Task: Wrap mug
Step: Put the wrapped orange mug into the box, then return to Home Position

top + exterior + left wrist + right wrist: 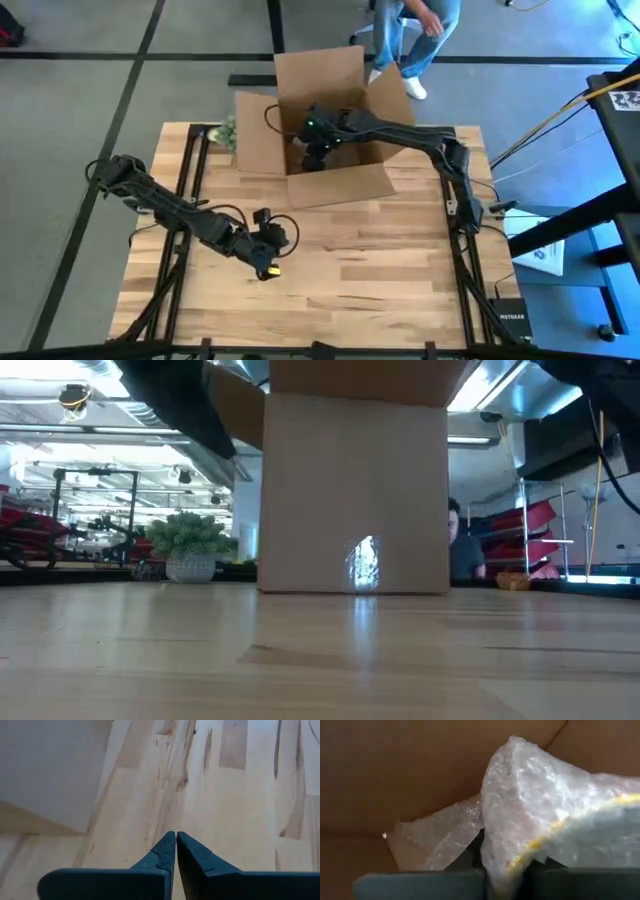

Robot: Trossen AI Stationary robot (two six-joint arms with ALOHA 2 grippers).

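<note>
On the left, the left gripper (176,851) rests low over the bare bench (380,270), fingers pressed together on nothing, clear of the work. Farther right, the right gripper (318,150) reaches down inside the cardboard box (335,185), clamped on bubble wrap (545,815) that probably encloses the mug, ready for packing.

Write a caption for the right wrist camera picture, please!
Right gripper shut on a clear bubble-wrap bundle showing a yellow rim, held inside the brown cardboard box.
</note>
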